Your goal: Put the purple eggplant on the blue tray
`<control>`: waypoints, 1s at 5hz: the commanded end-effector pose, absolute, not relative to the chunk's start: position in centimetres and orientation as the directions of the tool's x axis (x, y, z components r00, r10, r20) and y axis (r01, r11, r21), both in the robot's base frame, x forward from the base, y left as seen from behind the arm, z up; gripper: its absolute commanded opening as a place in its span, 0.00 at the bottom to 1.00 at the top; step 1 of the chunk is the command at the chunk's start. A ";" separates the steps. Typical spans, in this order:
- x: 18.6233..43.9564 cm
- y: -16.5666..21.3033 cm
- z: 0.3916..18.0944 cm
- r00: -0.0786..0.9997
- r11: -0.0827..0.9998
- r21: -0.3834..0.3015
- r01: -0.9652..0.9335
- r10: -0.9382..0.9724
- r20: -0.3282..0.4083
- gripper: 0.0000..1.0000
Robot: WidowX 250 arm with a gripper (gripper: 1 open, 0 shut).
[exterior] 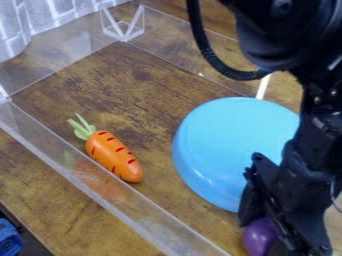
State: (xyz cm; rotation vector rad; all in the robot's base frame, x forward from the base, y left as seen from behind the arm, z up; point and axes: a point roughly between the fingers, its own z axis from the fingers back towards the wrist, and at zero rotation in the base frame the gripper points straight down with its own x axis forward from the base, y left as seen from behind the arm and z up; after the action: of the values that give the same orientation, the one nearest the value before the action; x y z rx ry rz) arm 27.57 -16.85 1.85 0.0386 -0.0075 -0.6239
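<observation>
The gripper [283, 222] is hanging low over the purple eggplant [258, 238], which is peeking out just beneath it; whether it's gripping, I cannot tell. The blue tray [227, 140] is sitting right behind, empty.

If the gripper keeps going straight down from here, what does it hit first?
Most likely the small glossy purple eggplant, directly beneath the black gripper beside the round light-blue tray; depth is unclear, and the jaws are hidden.
</observation>
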 end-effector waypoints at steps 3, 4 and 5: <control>27.5 -17.9 2.5 0.799 0.800 0.038 0.599 -0.600 0.032 0.00; 27.5 -17.9 2.5 0.803 0.803 0.038 0.594 -0.595 0.032 0.00; 27.6 -17.8 2.5 0.806 0.807 0.038 0.589 -0.591 0.033 0.00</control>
State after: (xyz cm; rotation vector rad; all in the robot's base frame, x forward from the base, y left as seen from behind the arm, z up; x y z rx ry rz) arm 27.63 -16.89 1.88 0.0378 -0.0105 -0.6224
